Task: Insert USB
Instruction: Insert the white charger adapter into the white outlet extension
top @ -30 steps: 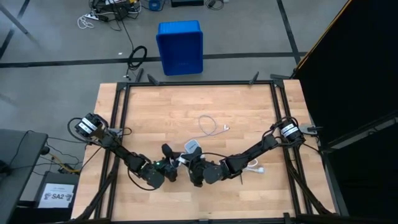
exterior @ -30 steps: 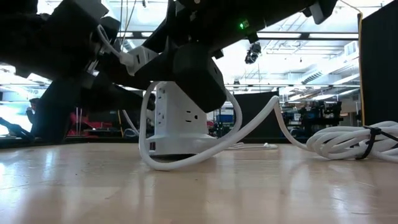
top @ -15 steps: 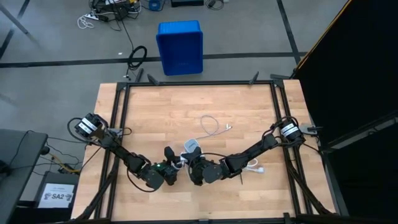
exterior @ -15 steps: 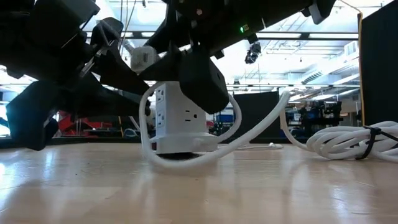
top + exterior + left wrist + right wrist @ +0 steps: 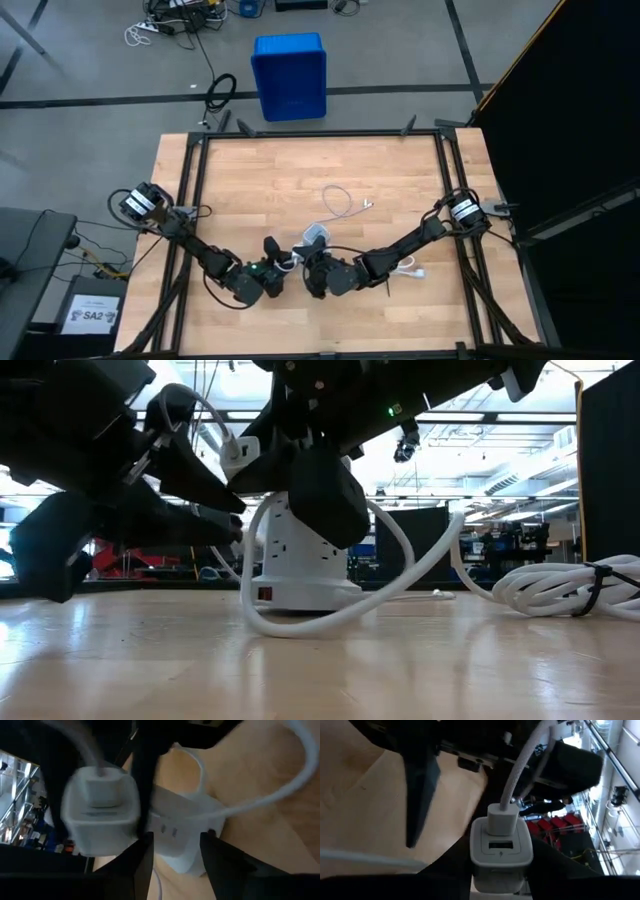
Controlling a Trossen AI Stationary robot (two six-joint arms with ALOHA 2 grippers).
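White charger [image 5: 501, 851] sits clamped in the right pincer [image 5: 500, 870], USB [image 5: 520, 775] plugged in; left pincer [image 5: 272, 262], alongside, has an unreadable grip, its tips hidden.

White charger block [image 5: 501, 847], blue bin [image 5: 290, 75], perhaps plastic

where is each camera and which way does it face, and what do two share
High view: above the table, looking straight down; both arms show, left hand and right hand meeting mid-table.
Low view: at tabletop height, looking level at the white power strip; arms come from above.
Left wrist view: on that wrist, facing the power strip past open fingers.
Right wrist view: on that wrist, facing the charger block its hand grips.
Shared: both wrist views show the charger block.
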